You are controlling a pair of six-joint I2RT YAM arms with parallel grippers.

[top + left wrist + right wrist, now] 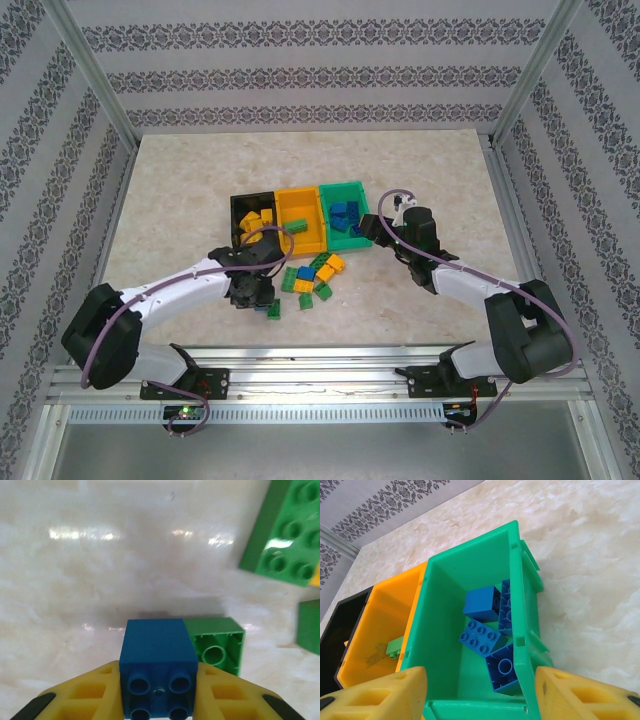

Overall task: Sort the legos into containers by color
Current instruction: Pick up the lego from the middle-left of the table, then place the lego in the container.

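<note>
Sitting pinched in the left gripper [159, 700] — a blue lego [158, 652].

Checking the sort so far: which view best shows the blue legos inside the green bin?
Right wrist: it looks into the green bin, blue legos large and distinct. Top external shows them as a small blue cluster.

High overview, wrist close-ups over legos [305, 274]

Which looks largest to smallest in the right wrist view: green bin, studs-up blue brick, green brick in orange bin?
green bin
studs-up blue brick
green brick in the orange bin, partly hidden, so less sure
</note>
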